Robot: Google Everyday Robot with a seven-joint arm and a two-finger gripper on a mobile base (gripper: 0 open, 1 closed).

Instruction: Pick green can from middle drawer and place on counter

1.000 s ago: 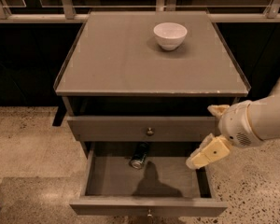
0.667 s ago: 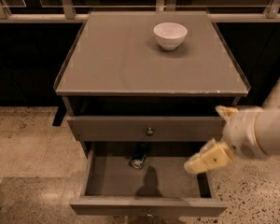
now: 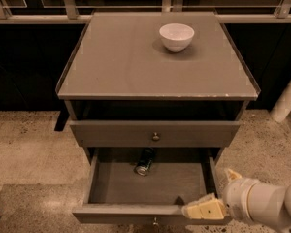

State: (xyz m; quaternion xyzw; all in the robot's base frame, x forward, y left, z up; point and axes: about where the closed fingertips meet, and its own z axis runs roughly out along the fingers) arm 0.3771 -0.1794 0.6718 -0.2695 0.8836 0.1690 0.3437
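Note:
The green can lies on its side at the back of the pulled-out middle drawer, partly under the drawer front above it. The counter is the flat grey-brown cabinet top. My gripper is at the lower right, over the drawer's front right corner, well to the right of the can and nearer the front. Its pale fingers are spread open and hold nothing.
A white bowl stands at the back right of the counter. The closed drawer above has a small knob and overhangs the can. A white post stands right of the cabinet. Speckled floor lies on both sides.
My gripper has moved down and toward the drawer's front right corner, staying open. The can, the bowl and the drawer have not moved.

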